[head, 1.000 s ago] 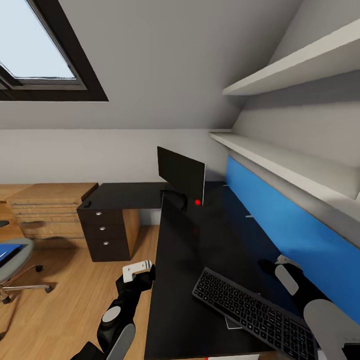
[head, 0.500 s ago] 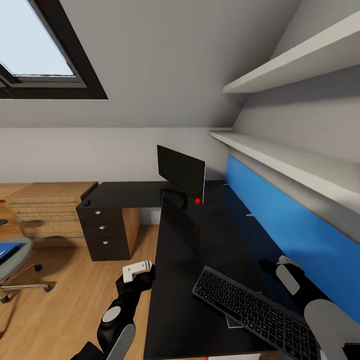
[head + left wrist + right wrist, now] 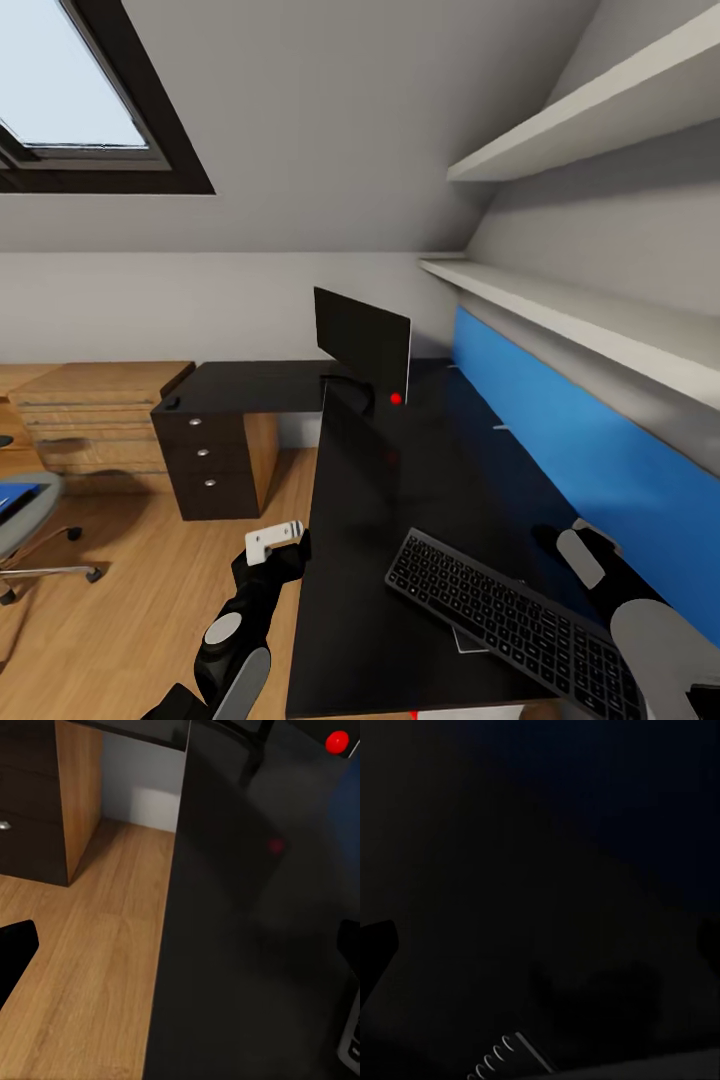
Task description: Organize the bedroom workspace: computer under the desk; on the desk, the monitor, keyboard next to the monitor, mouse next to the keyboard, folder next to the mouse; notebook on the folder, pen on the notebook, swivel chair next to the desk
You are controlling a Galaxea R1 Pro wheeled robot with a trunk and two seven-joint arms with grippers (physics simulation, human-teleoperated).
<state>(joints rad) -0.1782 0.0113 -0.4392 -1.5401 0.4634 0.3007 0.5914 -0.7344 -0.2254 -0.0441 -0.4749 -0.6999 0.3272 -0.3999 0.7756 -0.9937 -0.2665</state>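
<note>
The black monitor [image 3: 362, 350] stands at the corner of the glossy black desk [image 3: 400, 480]. The dark grey keyboard [image 3: 510, 620] lies at an angle on the near desk, over a corner of the notebook [image 3: 466, 640], whose spiral binding [image 3: 499, 1055] shows in the right wrist view. A small dark mouse [image 3: 173, 404] rests on the far left wing. At the left edge, the swivel chair [image 3: 25, 525] carries the blue folder [image 3: 15, 497]. My left gripper [image 3: 285, 545] [image 3: 180, 945] hangs open beside the desk edge. My right gripper [image 3: 558, 535] is open over the desk by the keyboard. The computer and pen are out of view.
A black three-drawer unit [image 3: 205, 465] supports the far wing, with a light wooden drawer chest [image 3: 90, 415] to its left. A blue wall panel [image 3: 560, 430] and white shelves [image 3: 560, 320] run along the right. Wooden floor [image 3: 130, 590] lies between the chair and desk.
The head view has panned slightly, so the chair slid toward the left edge. My right gripper has drawn a little to the right, away from the keyboard. The left arm holds still.
</note>
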